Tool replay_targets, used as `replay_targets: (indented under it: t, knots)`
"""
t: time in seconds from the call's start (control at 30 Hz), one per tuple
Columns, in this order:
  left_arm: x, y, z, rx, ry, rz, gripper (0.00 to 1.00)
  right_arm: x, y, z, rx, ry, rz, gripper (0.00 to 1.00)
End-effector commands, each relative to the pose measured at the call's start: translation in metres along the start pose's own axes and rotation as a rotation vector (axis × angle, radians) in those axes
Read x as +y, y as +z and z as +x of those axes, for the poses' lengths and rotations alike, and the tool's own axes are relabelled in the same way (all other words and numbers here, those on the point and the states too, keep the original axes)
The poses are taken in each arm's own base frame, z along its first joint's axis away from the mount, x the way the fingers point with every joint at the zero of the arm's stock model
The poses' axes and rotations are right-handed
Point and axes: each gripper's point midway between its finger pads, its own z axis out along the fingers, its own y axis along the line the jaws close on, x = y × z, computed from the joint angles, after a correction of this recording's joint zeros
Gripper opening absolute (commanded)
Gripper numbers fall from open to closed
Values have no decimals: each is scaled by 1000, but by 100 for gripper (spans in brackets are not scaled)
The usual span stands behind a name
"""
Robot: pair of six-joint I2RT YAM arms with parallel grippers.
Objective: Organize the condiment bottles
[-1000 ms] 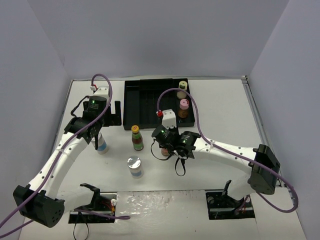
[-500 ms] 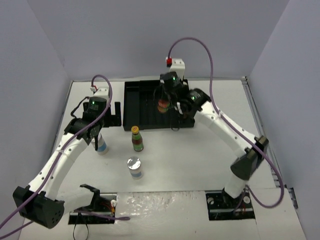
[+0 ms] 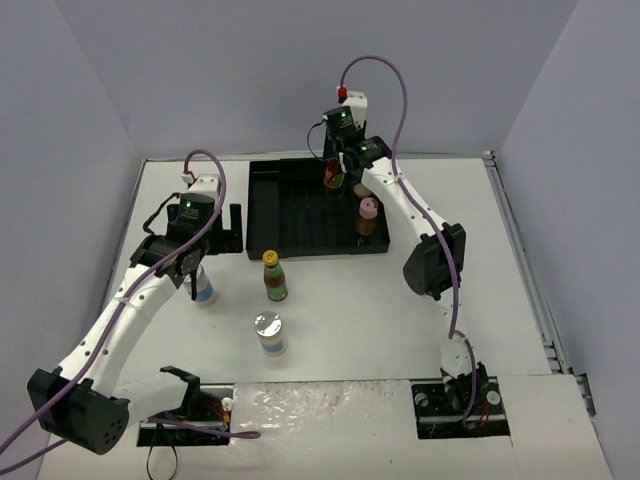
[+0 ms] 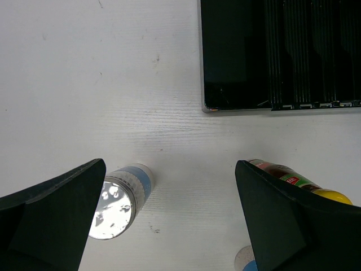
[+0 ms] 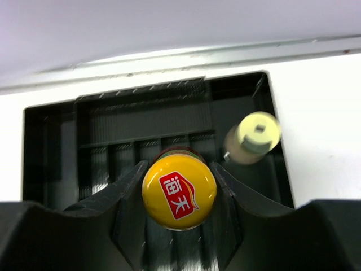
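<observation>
My right gripper (image 3: 334,172) is shut on a slim dark bottle (image 5: 179,192) by its yellow-orange cap, holding it upright over the back right of the black ridged tray (image 5: 113,141). The cream yellow-capped bottle (image 5: 254,135) stands just to its right in the tray corner. A pink-capped bottle (image 3: 368,215) stands nearer in the tray. My left gripper (image 4: 172,226) hangs open above the table, a silver-capped blue-labelled jar (image 4: 121,197) by its left finger and a second slim bottle (image 4: 293,180) by its right. Another silver-capped jar (image 3: 268,333) stands nearer the front.
The tray (image 3: 290,205) lies at the back centre of the white table. Grey walls close in the back and both sides. Along the near edge sit the arm bases and a cable (image 3: 215,432).
The right arm has carried the slim bottle from the table's middle up and back to the tray's far right. The left arm has not moved.
</observation>
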Motion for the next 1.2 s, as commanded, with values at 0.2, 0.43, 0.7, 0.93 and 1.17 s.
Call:
replay_targets:
  t: [0.2,0.43,0.7,0.93,1.17]
  knots:
    - [2,-3,-23,-77,-20,-10,97,1,-19,-126,-361,169,-90,0]
    - [1,-3,-22,-74,-22,-9,97,1,1,-121,-387,145,-78,0]
    - [1,-1,-21,-70,-18,-6,97,4,20,-123,-452,139,-70,0]
    - [-1,-1,-21,-66,-18,1,97,2,37,-118,-471,137,-59,0]
    - [-2,2,-20,-58,-15,3,97,-4,52,-105,-465,130,-33,0]
